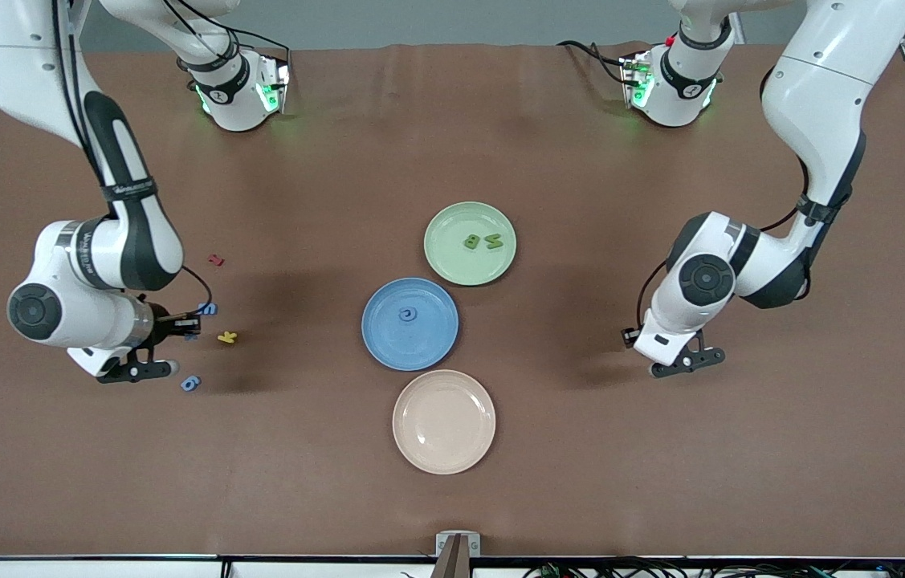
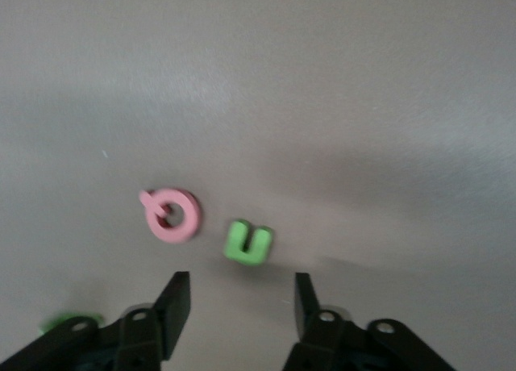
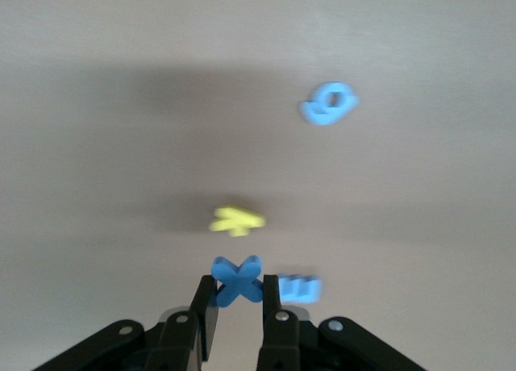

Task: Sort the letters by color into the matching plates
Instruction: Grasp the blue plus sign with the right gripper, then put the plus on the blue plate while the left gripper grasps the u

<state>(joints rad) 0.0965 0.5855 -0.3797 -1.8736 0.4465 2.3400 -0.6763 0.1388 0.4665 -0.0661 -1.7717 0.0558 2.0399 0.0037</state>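
The blue plus (image 3: 237, 280) is pinched in my right pincer (image 3: 239, 305), low over the desk (image 1: 580, 449) at the right arm's end, well away from the blue plate (image 1: 410, 323). My left pincer (image 2: 241, 300) is spread above a green u (image 2: 248, 242).

The table (image 1: 661, 482) was plain brown. One plate (image 1: 409, 324) was blue, one plate (image 1: 470, 243) pale green, a third plate (image 1: 443, 421) beige. Loose letters showed blue (image 3: 238, 280), yellow (image 3: 235, 220), red (image 1: 216, 260), pink (image 2: 170, 214) and green (image 2: 248, 242). The arms were white with black joints.
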